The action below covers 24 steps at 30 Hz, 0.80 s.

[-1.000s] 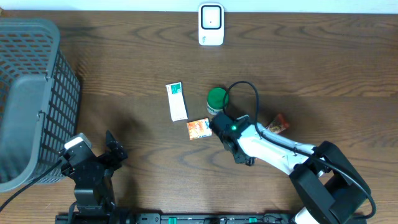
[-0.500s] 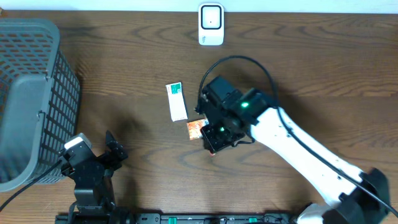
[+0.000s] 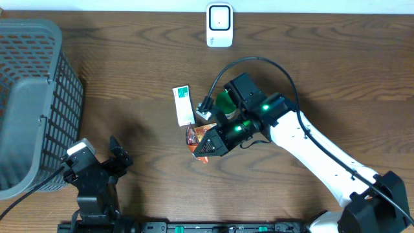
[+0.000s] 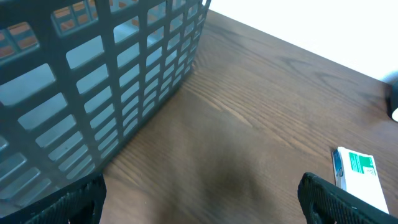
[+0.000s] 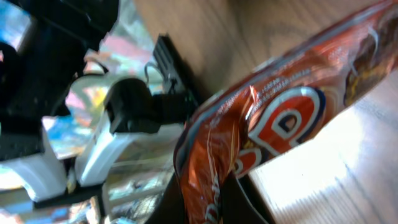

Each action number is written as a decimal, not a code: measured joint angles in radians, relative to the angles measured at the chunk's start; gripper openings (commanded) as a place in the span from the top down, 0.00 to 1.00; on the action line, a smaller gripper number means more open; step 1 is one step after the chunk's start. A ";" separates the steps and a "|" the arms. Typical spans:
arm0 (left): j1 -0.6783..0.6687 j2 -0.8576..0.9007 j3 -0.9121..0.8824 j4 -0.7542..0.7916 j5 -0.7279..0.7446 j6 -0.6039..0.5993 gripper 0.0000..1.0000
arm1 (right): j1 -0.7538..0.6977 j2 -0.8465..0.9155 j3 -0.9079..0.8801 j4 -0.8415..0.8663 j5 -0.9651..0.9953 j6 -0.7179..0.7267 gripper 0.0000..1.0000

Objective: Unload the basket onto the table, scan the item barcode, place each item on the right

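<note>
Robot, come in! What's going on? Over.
Right fingers shut on orange packet. Left fingers open, empty. Green tub, white box lie between packet and scanner.

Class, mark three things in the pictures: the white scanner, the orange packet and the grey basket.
white scanner (image 3: 219,24): overhead view, middle of its front face.
orange packet (image 5: 280,118): right wrist view, its printed face.
grey basket (image 3: 65,103): overhead view, its mesh side wall.

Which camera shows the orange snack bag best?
The right wrist view: the bag fills the picture, its print showing. Overhead, it is small, half hidden by the right gripper. The left wrist view misses it.
</note>
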<state>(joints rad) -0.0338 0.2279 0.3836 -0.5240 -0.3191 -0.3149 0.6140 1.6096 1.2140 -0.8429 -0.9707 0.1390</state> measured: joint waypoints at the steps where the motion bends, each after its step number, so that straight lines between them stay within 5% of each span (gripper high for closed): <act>1: 0.000 0.000 0.000 0.000 0.000 0.000 0.02 | -0.008 0.001 -0.018 0.016 -0.017 0.001 0.99; 11: 0.000 0.000 0.000 0.000 0.000 0.000 0.02 | -0.120 0.031 -0.230 0.105 -0.167 0.010 0.99; 24: 0.000 0.000 0.000 0.000 0.000 0.000 0.02 | -0.262 0.031 -0.325 0.071 -0.080 0.009 0.99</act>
<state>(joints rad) -0.0338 0.2279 0.3836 -0.5240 -0.3191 -0.3153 0.3515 1.6409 0.8886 -0.7719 -1.0512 0.1478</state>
